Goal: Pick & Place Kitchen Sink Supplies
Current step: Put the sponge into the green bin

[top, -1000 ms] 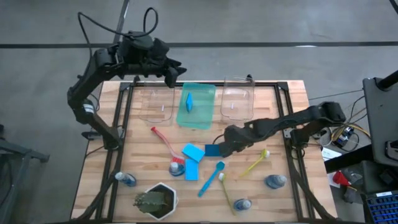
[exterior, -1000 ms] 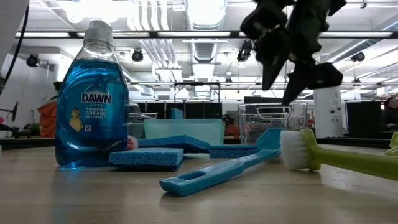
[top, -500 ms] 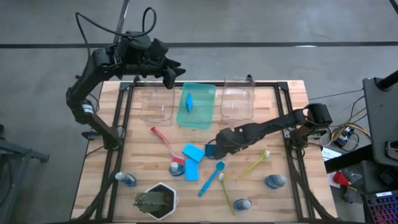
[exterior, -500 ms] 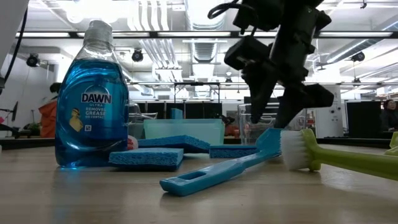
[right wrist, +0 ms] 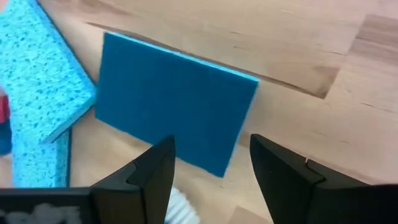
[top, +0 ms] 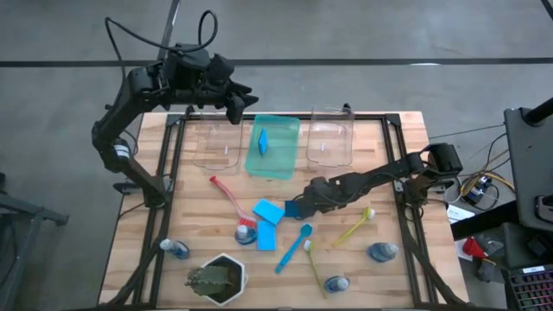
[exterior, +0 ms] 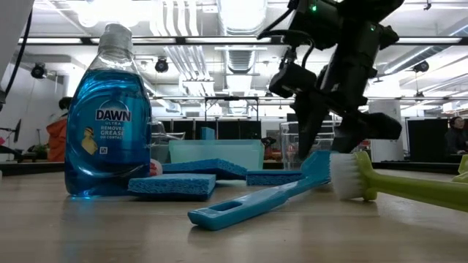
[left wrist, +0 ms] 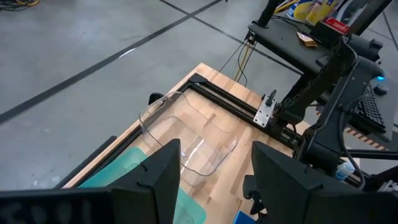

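**Right arm lining up on the dark blue sponge**

I have the right gripper low over the flat dark blue rectangular sponge, fingers spread and empty, the sponge lying between and just ahead of them on the wooden table. 1 lighter blue sponge lies against its edge; I judge I must straddle only the dark one and come straight down before closing. Likely target: the green tray, already holding 1 sponge. Left gripper waits above the back edge, released, holding nothing.
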